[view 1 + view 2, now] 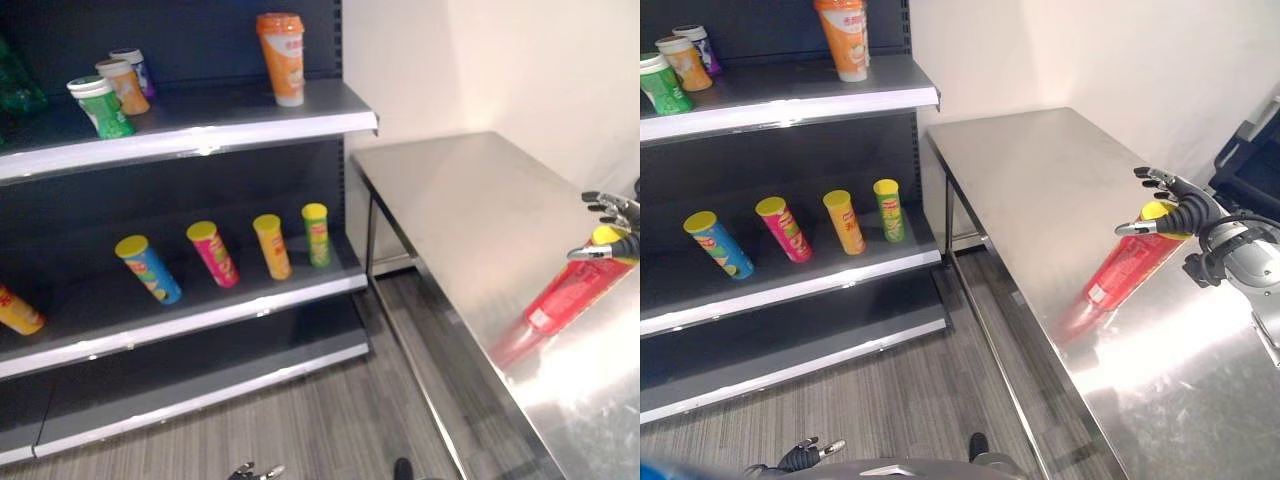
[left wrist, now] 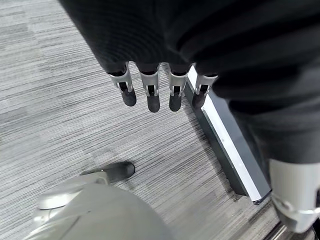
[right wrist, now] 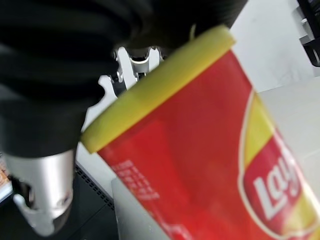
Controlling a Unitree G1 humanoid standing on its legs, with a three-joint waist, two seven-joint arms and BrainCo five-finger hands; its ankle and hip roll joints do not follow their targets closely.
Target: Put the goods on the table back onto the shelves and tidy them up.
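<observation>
Right hand (image 1: 1175, 215) is open round the yellow-lidded end of the red can (image 1: 1127, 266), near the tabletop's (image 1: 1040, 180) right edge. Can's long axis tilts from your hand down toward the tabletop's shelf-side edge; base looks on or just off the surface, can't tell which. Left hand (image 2: 150, 90) hangs relaxed and empty over the floor, well apart. Shelves (image 1: 200, 125) lie off to your left past the tabletop's edge, so your right arm carries it across; middle shelf (image 1: 180, 320) has the matching cans.
</observation>
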